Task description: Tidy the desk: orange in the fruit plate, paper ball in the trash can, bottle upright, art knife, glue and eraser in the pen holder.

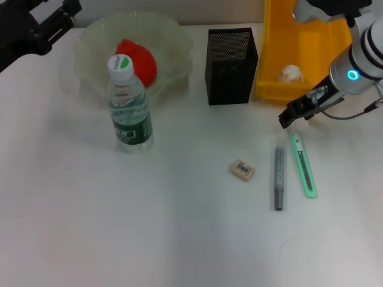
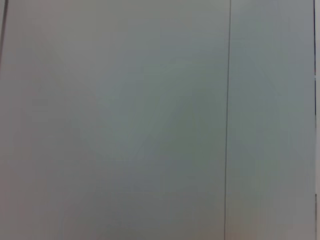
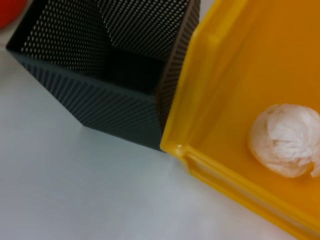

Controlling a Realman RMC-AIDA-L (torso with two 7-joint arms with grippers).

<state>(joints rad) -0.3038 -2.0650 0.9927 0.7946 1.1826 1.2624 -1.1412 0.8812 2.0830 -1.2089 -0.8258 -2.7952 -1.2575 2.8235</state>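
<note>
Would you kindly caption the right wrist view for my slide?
Paper ball lying inside the yellow trash can, beside the black mesh pen holder.

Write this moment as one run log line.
orange in fruit plate | paper ball binned | bottle upright | right gripper above art knife

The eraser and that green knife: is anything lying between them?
Yes: in the head view, the grey glue lies between the eraser and the art knife.

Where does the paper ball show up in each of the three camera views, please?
Head view: the paper ball lies inside the trash can, far right.
Left wrist view: not in it.
Right wrist view: at the right edge, inside the yellow can.
Shared landmark: the pen holder beside the can.
</note>
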